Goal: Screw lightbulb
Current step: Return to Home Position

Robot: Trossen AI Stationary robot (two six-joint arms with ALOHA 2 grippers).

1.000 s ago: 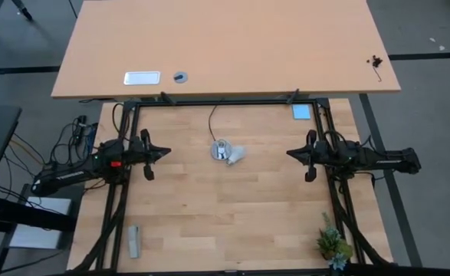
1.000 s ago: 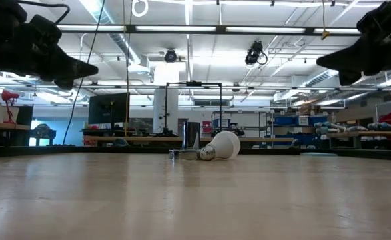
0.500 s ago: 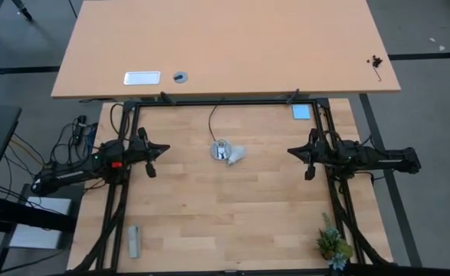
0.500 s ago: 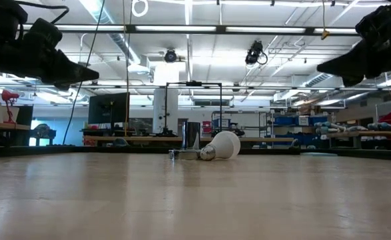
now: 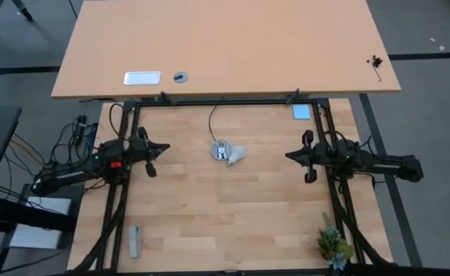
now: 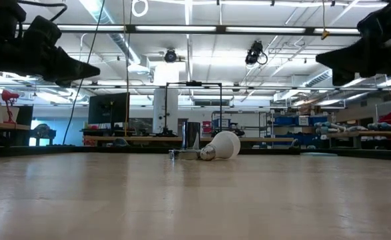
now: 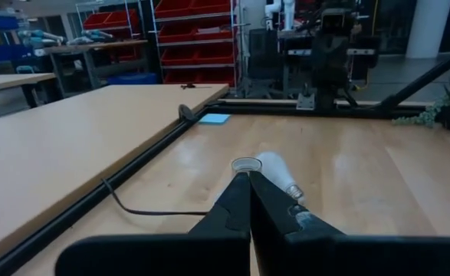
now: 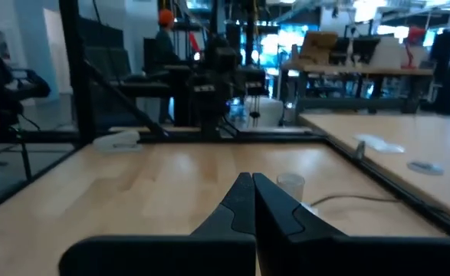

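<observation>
- Left tool [image 5: 162, 149], dark fingers pinched together, empty, by the table's [image 5: 209, 222] left edge.
- Small white frosted lightbulb [image 5: 238, 156] lies tipped just beside the round silver socket [image 5: 221, 150], mid-table.
- Right tool [image 5: 290, 156], closed and empty, right edge: best to retract level and high.

You will find no lettering, number or brand that can be read in any of these views (the red bins [image 7: 202, 34] on the far shelving and the small blue card [image 5: 302, 112] at the corner of the counter [image 5: 232, 207] are too small or blurred to tell).
</observation>
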